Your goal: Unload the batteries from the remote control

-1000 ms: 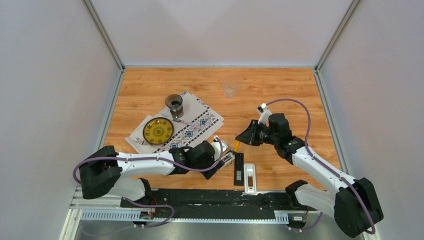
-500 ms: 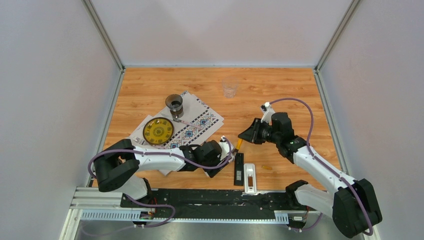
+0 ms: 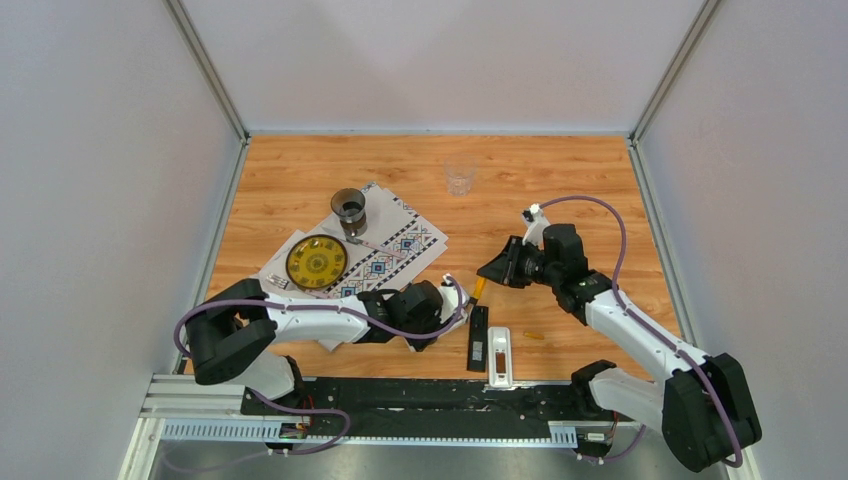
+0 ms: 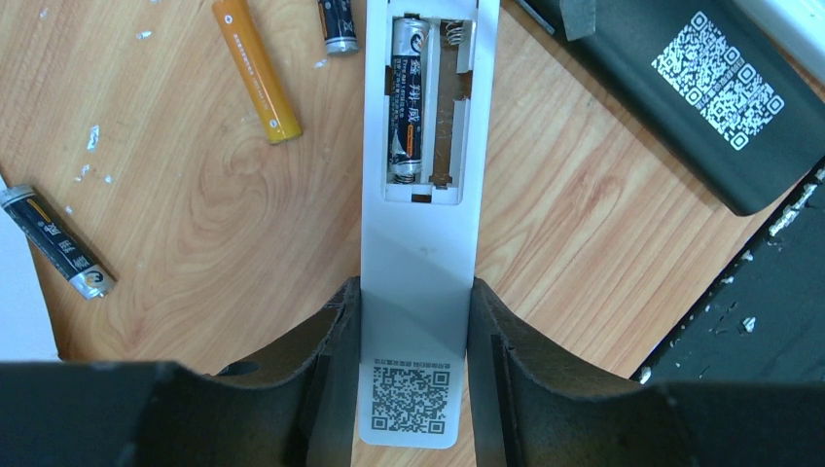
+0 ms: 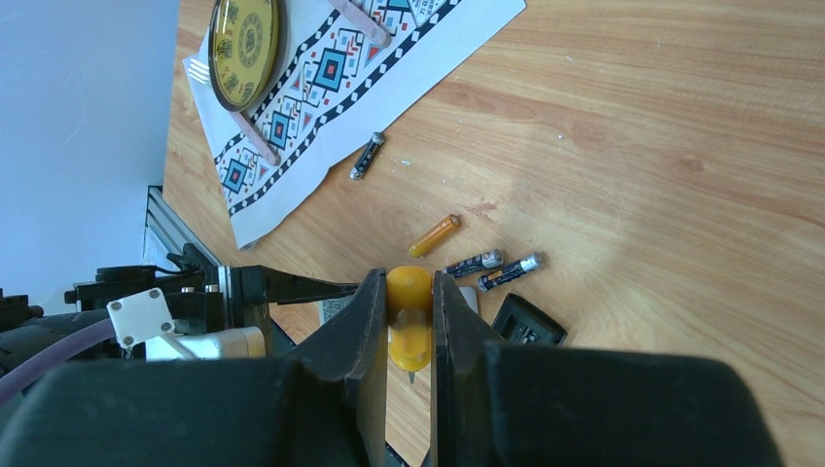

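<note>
The left hand (image 4: 413,292) is closed against both long sides of the white remote (image 4: 418,233). The remote lies back-up on the bench (image 4: 584,243) with its compartment open, one dark battery (image 4: 409,97) in the left slot. Loose on the wood beyond lie an orange battery (image 4: 257,70) and three dark batteries (image 4: 56,241), with a black remote (image 4: 710,97) off to the side. The right hand (image 5: 409,287) is clamped on the orange handle of a screwdriver (image 5: 410,331).

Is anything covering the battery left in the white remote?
Nothing visible does. The lid is off, so the battery lies bare in the white remote's open compartment; the right tool holds a screwdriver.
</note>
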Robot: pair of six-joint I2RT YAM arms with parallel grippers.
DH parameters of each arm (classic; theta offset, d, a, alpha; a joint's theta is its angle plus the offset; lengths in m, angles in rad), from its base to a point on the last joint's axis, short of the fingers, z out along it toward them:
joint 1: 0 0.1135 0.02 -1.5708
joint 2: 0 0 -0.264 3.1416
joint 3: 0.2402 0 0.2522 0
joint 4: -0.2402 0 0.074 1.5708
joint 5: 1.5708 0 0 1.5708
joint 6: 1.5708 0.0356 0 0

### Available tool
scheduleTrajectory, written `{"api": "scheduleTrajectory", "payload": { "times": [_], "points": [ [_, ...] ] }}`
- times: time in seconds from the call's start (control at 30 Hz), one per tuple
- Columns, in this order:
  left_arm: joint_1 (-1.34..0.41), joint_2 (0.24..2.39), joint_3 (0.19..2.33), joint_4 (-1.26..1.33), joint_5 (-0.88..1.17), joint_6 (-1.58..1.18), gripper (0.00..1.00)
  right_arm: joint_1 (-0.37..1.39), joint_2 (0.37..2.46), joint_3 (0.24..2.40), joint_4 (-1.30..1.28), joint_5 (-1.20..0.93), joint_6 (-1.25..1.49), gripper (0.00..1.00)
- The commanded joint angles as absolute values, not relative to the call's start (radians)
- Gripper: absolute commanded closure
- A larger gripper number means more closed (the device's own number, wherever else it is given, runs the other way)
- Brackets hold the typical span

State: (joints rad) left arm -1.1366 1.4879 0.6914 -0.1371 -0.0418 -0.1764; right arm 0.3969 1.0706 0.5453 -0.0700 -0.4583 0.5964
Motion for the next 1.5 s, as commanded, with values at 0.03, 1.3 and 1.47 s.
{"api": "scheduleTrajectory", "payload": {
  "times": [0.03, 1.3, 1.47],
  "points": [
    [-1.137, 1.434, 0.652, -0.169, -0.014, -0.189, 0.84, 0.391, 1.080, 0.566, -0.011, -0.476, 0.597, 1.00],
    [-1.138, 1.416, 0.592, -0.147, -0.009, -0.192, 1.00, 0.523, 1.172, 0.529, 0.166, -0.206, 0.652, 1.00],
    [-1.137, 1.417, 0.594, -0.149, -0.008, -0.190, 1.00, 0.526, 1.201, 0.525, 0.179, -0.207, 0.655, 1.00]
  ]
}}
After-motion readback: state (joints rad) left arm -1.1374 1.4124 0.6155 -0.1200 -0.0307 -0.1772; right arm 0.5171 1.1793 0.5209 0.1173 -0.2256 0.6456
